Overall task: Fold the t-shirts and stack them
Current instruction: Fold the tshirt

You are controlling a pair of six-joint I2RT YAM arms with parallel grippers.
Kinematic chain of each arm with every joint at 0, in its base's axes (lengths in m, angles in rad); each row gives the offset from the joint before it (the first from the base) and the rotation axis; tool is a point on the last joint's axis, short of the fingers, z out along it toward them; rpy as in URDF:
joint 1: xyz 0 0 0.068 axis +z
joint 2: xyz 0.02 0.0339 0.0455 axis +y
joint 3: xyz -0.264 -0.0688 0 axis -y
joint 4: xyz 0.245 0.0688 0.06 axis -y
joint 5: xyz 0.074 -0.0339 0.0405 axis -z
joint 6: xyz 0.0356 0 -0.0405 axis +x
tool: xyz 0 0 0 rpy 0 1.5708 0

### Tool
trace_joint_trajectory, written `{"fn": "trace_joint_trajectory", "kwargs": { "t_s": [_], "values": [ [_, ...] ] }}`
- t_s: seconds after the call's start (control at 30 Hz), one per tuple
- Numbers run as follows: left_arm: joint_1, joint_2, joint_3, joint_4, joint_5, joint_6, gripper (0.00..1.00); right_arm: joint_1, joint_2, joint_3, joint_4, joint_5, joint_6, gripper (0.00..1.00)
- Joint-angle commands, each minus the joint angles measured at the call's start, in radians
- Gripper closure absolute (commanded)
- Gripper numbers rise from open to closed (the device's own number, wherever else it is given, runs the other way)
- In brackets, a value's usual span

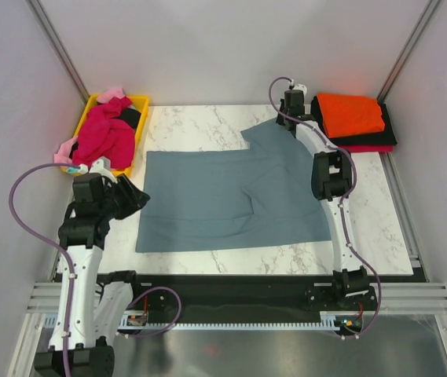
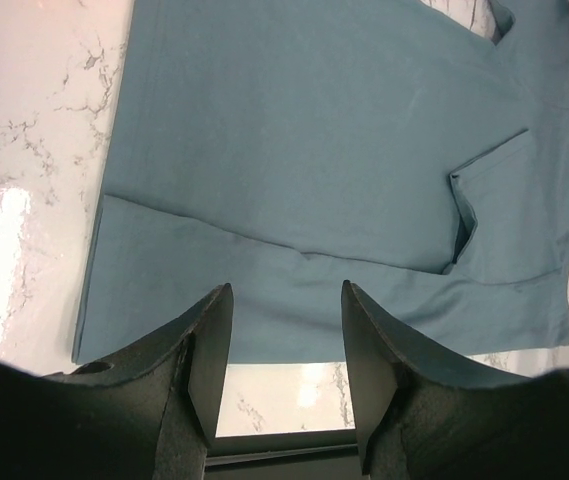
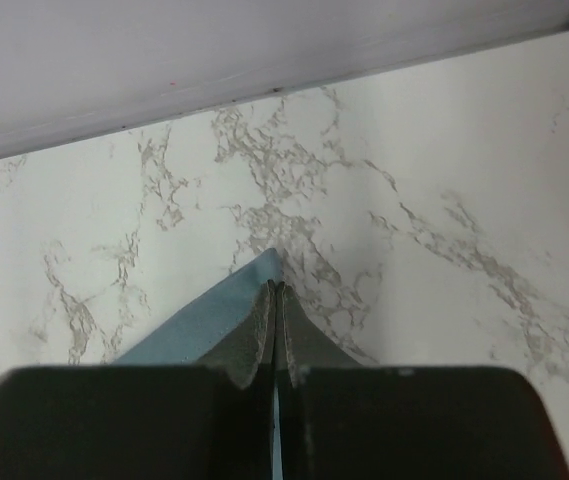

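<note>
Right gripper [image 3: 276, 292] pinches corner of one slate t-shirt [image 3: 209, 322].

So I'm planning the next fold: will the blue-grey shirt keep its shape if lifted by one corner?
Probably floppy: the blue-grey shirt lies flat with soft creases, so it would likely drape from the corner pinched in the right gripper. It looks thin, so likely light. On the smooth marble table it may slide when dragged.

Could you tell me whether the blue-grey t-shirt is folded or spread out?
Mostly spread: the blue-grey t-shirt lies flat on the table, one sleeve folded inward, a corner pinched by the right gripper.
</note>
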Motion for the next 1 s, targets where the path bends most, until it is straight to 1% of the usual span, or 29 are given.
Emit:
{"fn": "trace_joint_trajectory", "kwargs": {
  "t_s": [0.0,0.1,0.13,0.17,0.2,0.23,0.27,0.3,0.33,0.37,0.4,0.43,0.47,0.5,0.53,0.57,0.6,0.63,0.67,0.7,0.73,0.83,0.97],
  "values": [
    [-0.002,0.024,-0.005,0.04,-0.03,0.017,0.45,-0.007,-0.175,-0.137,0.087,0.003,0.05,1.0],
    [-0.002,0.126,0.028,0.087,-0.044,0.028,0.45,-0.007,-0.258,-0.221,0.121,-0.001,0.092,1.0],
    [-0.005,0.216,0.07,0.103,-0.058,0.028,0.45,-0.007,-0.275,-0.267,0.124,0.0,0.107,1.0],
    [-0.007,0.26,0.098,0.11,-0.069,0.028,0.46,-0.007,-0.295,-0.305,0.14,0.002,0.118,1.0],
    [-0.007,0.313,0.124,0.119,-0.088,0.028,0.47,-0.007,-0.341,-0.356,0.205,0.012,0.147,1.0],
    [-0.014,0.361,0.187,0.138,-0.098,0.028,0.49,-0.005,-0.364,-0.414,0.239,0.014,0.152,1.0],
    [-0.022,0.463,0.221,0.144,-0.105,0.03,0.51,-0.007,-0.384,-0.497,0.296,0.014,0.155,1.0],
    [-0.036,0.51,0.257,0.15,-0.15,0.03,0.52,-0.007,-0.389,-0.504,0.317,0.013,0.153,1.0],
    [-0.071,0.556,0.338,0.15,-0.176,0.03,0.52,-0.007,-0.381,-0.473,0.305,0.005,0.144,1.0],
    [-0.079,0.615,0.379,0.153,-0.206,0.03,0.52,-0.008,-0.375,-0.459,0.292,0.0,0.14,1.0],
    [-0.115,0.716,0.423,0.15,-0.28,0.016,0.52,-0.007,-0.372,-0.455,0.281,-0.006,0.135,1.0],
    [-0.132,0.781,0.516,0.141,-0.293,0.002,0.52,-0.007,-0.375,-0.459,0.284,-0.018,0.14,1.0],
    [-0.134,0.833,0.56,0.129,-0.3,-0.012,0.52,-0.007,-0.38,-0.479,0.288,-0.026,0.143,1.0],
    [-0.135,0.936,0.601,0.124,-0.329,-0.033,0.52,-0.007,-0.389,-0.493,0.307,-0.038,0.149,1.0],
    [-0.135,0.981,0.685,0.118,-0.371,-0.036,0.52,-0.007,-0.394,-0.522,0.316,-0.053,0.162,1.0],
    [-0.135,1.024,0.722,0.117,-0.42,-0.044,0.51,-0.007,-0.4,-0.534,0.324,-0.064,0.17,1.0],
    [-0.132,1.124,0.761,0.107,-0.473,-0.047,0.49,-0.008,-0.407,-0.542,0.337,-0.073,0.173,1.0],
    [-0.129,1.172,0.851,0.097,-0.48,-0.05,0.49,-0.008,-0.41,-0.551,0.341,-0.084,0.175,1.0],
    [-0.131,1.234,0.9,0.083,-0.478,-0.052,0.49,-0.007,-0.415,-0.554,0.342,-0.09,0.175,1.0],
    [-0.131,1.286,0.952,0.034,-0.477,-0.056,0.49,-0.008,-0.421,-0.559,0.347,-0.095,0.175,1.0],
    [-0.135,1.385,1.048,0.009,-0.481,-0.059,0.49,-0.01,-0.424,-0.562,0.348,-0.093,0.175,1.0],
    [-0.135,1.508,1.152,-0.028,-0.494,-0.073,0.49,-0.011,-0.43,-0.577,0.362,-0.112,0.187,1.0],
    [-0.135,1.579,1.213,-0.029,-0.492,-0.078,0.48,-0.011,-0.424,-0.579,0.38,-0.148,0.222,1.0]
  ]
}}
